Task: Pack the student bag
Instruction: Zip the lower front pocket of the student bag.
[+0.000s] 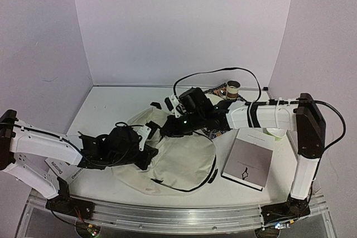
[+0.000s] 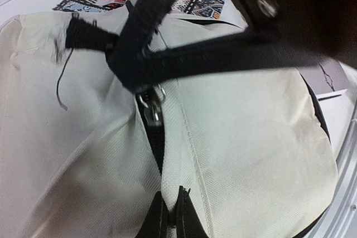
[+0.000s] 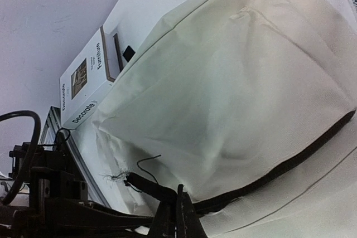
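Top view: the student bag (image 1: 184,163) lies on the bench (image 1: 111,104) under both tools. The left tool (image 1: 146,140) and right tool (image 1: 167,128) hold it at separate spots.

Left wrist: the left tool (image 2: 170,215) is pinched together on a fold of the student bag's (image 2: 245,137) cream fabric, with the zipper pull (image 2: 153,107) just ahead.

Right wrist: the right tool (image 3: 177,215) is clamped on the student bag's (image 3: 234,98) black trim. A "Decorate" book (image 3: 89,79) lies beyond, to the left.

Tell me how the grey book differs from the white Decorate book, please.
The grey book has a plain cover with one small dark figure; the Decorate book is white with black lettering and a photo. The grey book lies right of the student bag, fully in sight; the Decorate book lies left of it, partly hidden. Both lie flat on the table, outside the bag.
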Tool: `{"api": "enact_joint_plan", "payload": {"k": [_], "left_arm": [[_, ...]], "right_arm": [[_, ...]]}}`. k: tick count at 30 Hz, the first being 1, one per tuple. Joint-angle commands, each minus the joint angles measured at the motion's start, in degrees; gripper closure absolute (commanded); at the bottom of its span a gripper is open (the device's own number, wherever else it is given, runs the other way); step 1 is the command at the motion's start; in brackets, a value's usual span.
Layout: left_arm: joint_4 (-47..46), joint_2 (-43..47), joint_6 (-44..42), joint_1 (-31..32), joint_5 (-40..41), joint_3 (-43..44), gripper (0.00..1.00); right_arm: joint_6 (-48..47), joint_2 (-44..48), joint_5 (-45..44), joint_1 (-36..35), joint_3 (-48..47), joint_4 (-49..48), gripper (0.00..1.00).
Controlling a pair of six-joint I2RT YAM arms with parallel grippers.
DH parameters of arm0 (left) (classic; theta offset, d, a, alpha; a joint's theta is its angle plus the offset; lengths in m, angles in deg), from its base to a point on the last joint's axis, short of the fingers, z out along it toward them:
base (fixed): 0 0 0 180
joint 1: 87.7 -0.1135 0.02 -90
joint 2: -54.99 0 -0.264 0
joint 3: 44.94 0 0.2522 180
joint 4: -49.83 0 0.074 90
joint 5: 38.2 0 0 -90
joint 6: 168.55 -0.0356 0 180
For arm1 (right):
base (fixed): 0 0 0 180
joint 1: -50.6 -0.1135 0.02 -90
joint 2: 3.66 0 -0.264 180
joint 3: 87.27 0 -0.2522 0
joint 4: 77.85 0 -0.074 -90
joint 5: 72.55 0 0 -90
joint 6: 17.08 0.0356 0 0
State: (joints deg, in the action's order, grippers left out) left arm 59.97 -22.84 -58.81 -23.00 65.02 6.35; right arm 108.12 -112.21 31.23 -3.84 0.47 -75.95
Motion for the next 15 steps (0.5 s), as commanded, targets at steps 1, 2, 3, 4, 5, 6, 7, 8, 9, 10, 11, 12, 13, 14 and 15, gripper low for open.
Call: {"api": "enact_joint_plan", "payload": {"k": [1,2,3,4,5,6,7,8,9,10,11,12,13,14,15], "left_arm": [[1.16,3.83,1.14,1.12,-11.43,-3.33,1.0],[1.7,4.47,1.47,1.39,-12.02,-3.85,1.0],[2.28,5.26,1.8,1.63,-12.44,-4.37,1.0],[2.74,6.2,2.11,1.85,-12.72,-4.75,1.0],[3.21,7.17,2.61,1.95,-12.87,-5.36,1.0],[3.35,8.31,3.24,1.99,-12.88,-5.98,1.0],[4.46,9.5,3.84,1.99,-12.65,-6.54,1.0],[5.4,10.47,4.4,2.01,-12.44,-7.28,1.0],[6.1,11.67,4.75,2.04,-12.21,-7.78,1.0],[6.64,13.03,5.32,2.02,-12.05,-8.27,1.0],[7.18,14.46,5.84,2.04,-11.9,-8.86,1.0],[7.75,15.75,6.28,2.05,-11.8,-9.44,1.0],[8.21,16.96,6.67,2.02,-11.78,-10.0,1.0],[8.44,18.23,7.07,2.02,-11.8,-10.64,1.0],[8.68,19.26,7.4,1.99,-11.81,-11.27,1.0]], "right_arm": [[-0.89,2.35,-6.5,4.69,-1.4,-1.64,1.0],[-0.77,1.86,-7.05,5.55,-1.52,-1.5,1.0],[-0.74,1.32,-7.63,6.46,-1.51,-1.37,1.0],[-0.72,0.86,-8.43,7.45,-1.45,-1.33,1.0],[-0.6,0.28,-8.61,8.36,-1.24,-1.32,1.0],[-0.51,-0.14,-8.49,9.11,-1.17,-1.32,1.0],[-0.43,-0.56,-8.31,10.19,-1.05,-1.32,1.0],[-0.41,-0.85,-8.36,10.86,-0.77,-1.31,1.0],[-0.49,-1.0,-8.41,11.59,-0.54,-1.26,1.0],[-0.65,-1.13,-8.58,12.42,-0.37,-1.24,1.0],[-0.72,-1.23,-8.74,13.27,-0.12,-1.28,1.0],[-0.74,-1.37,-8.84,14.08,0.12,-1.3,1.0],[-0.75,-1.56,-8.87,14.87,0.27,-1.27,1.0],[-0.77,-1.9,-8.8,15.65,0.25,-1.2,1.0],[-0.74,-2.44,-8.6,16.27,0.09,-1.11,1.0]]}}
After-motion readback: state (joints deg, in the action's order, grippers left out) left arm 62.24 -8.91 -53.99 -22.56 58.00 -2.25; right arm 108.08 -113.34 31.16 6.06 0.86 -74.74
